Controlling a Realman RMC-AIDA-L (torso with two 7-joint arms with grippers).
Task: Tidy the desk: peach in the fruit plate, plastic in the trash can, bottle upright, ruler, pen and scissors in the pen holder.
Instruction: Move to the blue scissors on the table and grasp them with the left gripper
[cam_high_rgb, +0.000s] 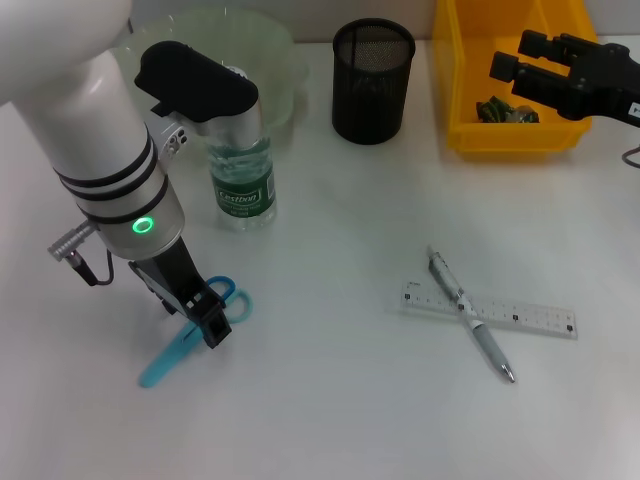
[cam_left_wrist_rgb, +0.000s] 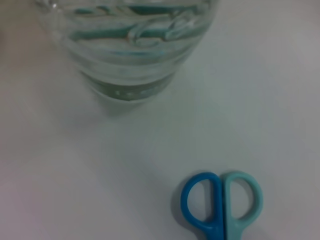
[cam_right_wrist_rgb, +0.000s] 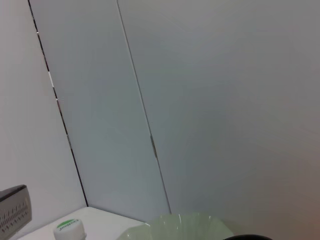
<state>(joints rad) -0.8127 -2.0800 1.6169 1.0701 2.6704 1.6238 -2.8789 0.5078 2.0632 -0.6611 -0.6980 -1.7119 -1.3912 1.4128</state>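
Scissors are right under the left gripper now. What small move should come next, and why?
Probably lower the left gripper slightly and close on the scissors. It sits right over them near the handle loops, and they lie flat on the desk beside the upright bottle, not yet lifted. The pen holder stands open for them. The right gripper waits over the yellow bin.

The tabletop (cam_high_rgb: 330, 400) is matt white and smooth. The bottle (cam_high_rgb: 243, 190) is clear, ribbed plastic – glossy. The pen holder (cam_high_rgb: 372, 82) is black wire mesh. The scissors (cam_left_wrist_rgb: 222, 205) have smooth blue plastic handles; the ruler (cam_high_rgb: 530, 316) is see-through plastic, the bin (cam_high_rgb: 470, 90) glossy yellow plastic.
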